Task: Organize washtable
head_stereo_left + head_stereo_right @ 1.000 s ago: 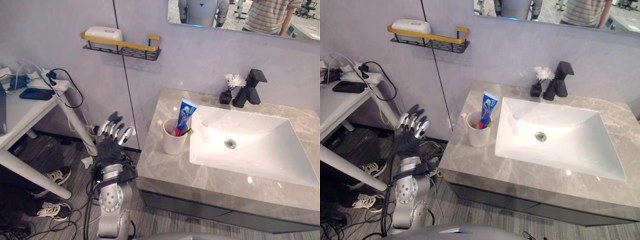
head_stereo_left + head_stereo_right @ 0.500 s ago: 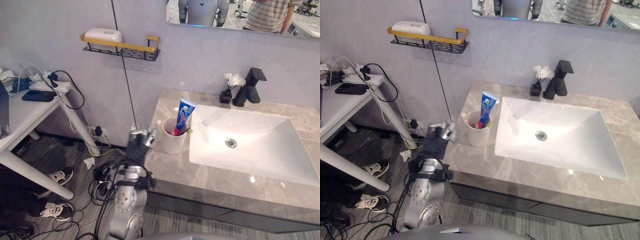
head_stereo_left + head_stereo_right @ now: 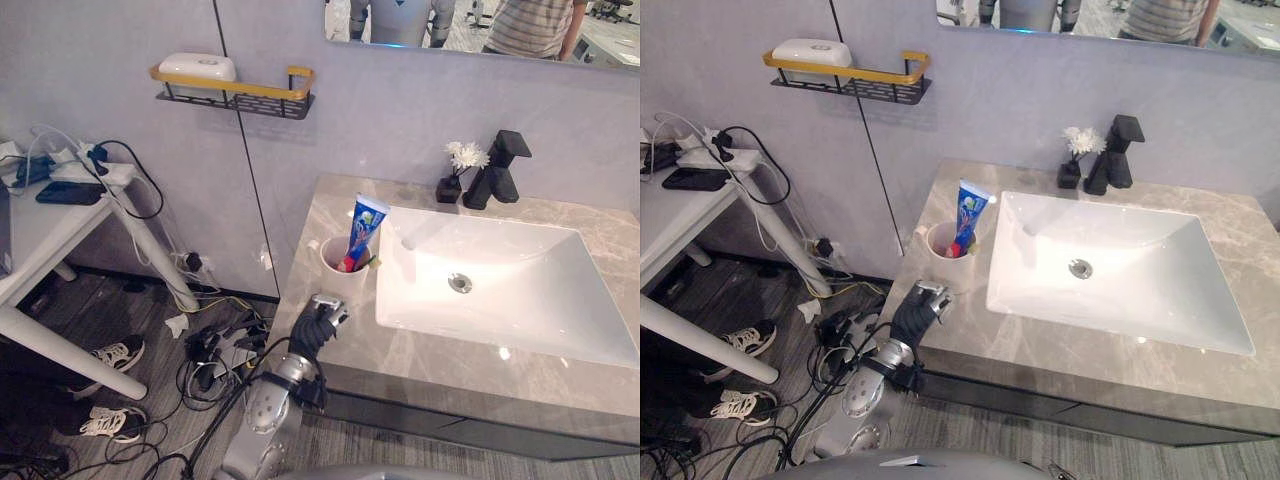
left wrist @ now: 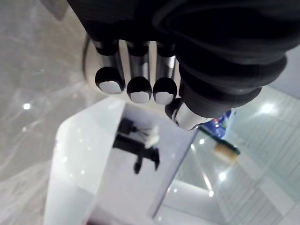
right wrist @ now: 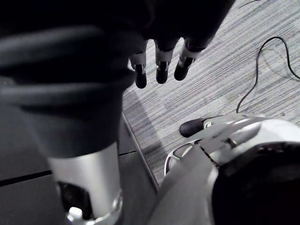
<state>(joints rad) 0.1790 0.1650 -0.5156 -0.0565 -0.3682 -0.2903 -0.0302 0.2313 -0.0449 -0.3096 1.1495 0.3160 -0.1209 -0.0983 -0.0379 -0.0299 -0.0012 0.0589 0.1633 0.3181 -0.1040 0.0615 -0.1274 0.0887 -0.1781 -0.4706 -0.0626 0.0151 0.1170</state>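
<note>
Grey stone tabletop (image 3: 410, 358): the left hand (image 3: 318, 318) is at its front left edge, fingers closed, holding nothing. The white cup (image 3: 338, 281) with the toothpaste tube (image 3: 364, 224) stands just past the fingertips. The right hand (image 5: 161, 65) hangs loose-fingered over the floor (image 5: 243, 70).

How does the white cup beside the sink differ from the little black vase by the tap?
The cup is white and looks bigger; the vase is black and small. The cup holds a blue toothpaste tube; the vase holds white flowers. The cup stands left of the sink, the vase at the back beside the black tap. Both stand upright on the grey counter.
</note>
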